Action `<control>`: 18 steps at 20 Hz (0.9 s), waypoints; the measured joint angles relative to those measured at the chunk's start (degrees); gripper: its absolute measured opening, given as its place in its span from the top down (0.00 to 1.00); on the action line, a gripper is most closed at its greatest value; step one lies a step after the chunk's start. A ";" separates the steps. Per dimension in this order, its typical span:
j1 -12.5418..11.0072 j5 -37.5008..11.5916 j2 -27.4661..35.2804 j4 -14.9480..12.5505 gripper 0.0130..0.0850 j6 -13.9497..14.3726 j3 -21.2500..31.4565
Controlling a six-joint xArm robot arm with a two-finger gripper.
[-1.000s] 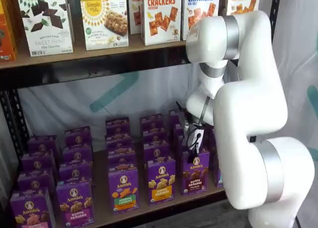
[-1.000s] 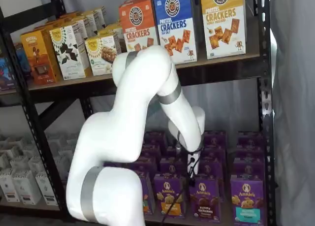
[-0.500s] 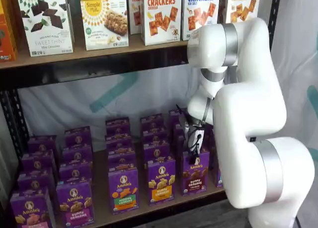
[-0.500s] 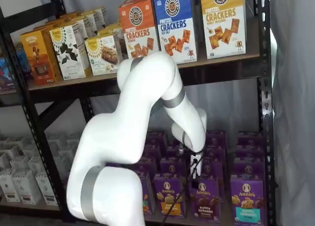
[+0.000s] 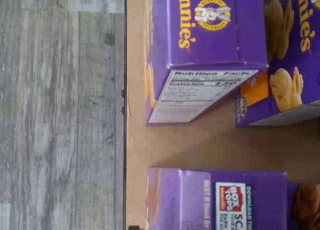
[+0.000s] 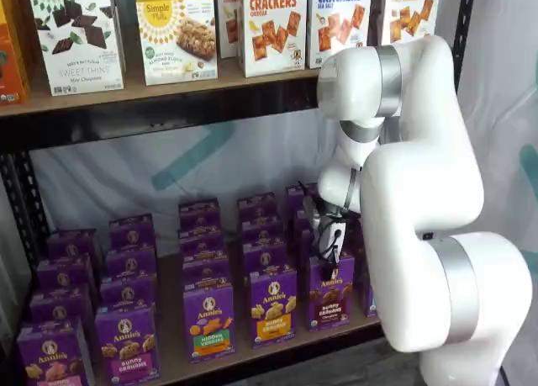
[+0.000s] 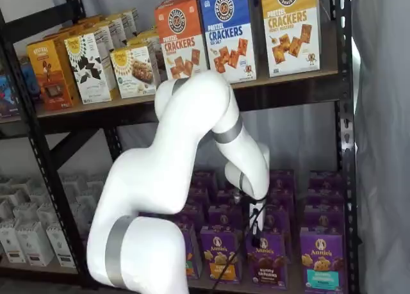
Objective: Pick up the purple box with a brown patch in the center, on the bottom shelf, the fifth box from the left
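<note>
Your white-bodied gripper with black fingers (image 6: 329, 250) hangs just above the small purple carton with the dark brown cracker picture (image 6: 329, 291), front row on the lower brown wooden shelf board (image 6: 172, 365). Jaw state: can't tell, fingers too small and side-on. Risk: neighbours pack close, so drifting sideways could make you clip the purple carton with orange crackers (image 6: 272, 305) or tip the target.

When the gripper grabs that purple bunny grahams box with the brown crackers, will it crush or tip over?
The purple box is thin cardboard, so it probably dents under a hard squeeze. It stands tall and narrow at the bottom shelf edge, so a nudge from the gripper might topple it. Likely light.
</note>
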 joint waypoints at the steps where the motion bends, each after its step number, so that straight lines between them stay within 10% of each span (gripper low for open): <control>1: -0.02 -0.04 0.17 -0.23 0.00 0.19 -0.14; 18: -0.35 0.38 0.95 -11.92 0.06 10.25 -0.22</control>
